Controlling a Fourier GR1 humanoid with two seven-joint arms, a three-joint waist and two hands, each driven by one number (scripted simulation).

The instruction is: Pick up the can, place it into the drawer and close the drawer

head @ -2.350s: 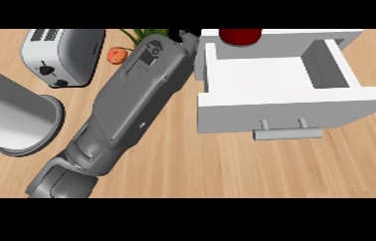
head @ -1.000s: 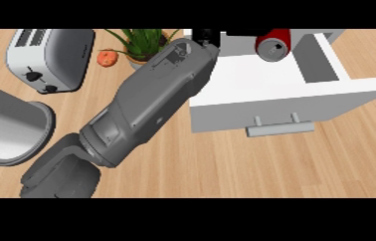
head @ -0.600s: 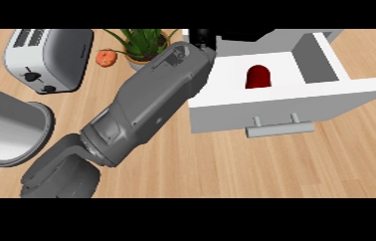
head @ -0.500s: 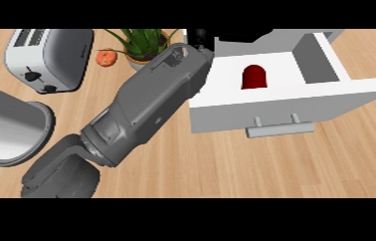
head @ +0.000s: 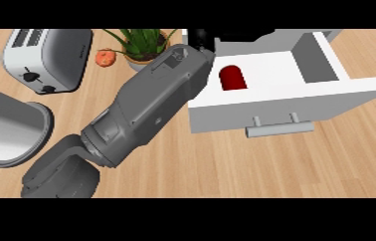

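The red can point(head: 234, 78) rests inside the open white drawer point(head: 323, 68), near its left wall, with nothing touching it. The drawer's grey handle point(head: 279, 128) faces me on its front panel. My left forearm runs from the lower left up to the drawer's back left corner. Of the black left hand point(head: 200, 37) only a small part shows at the view's top, above and left of the can. The right hand is out of sight.
A silver toaster point(head: 46, 58) stands at the upper left. Beside it are a small orange fruit point(head: 105, 58) and a potted plant point(head: 140, 45). A round grey metal vessel point(head: 18, 133) sits at the left edge. Bare wooden counter point(head: 257, 165) lies before the drawer.
A second ago the can was up at the hand over the drawer's back edge. It has since come down into the drawer and left the hand. The arm has barely moved.
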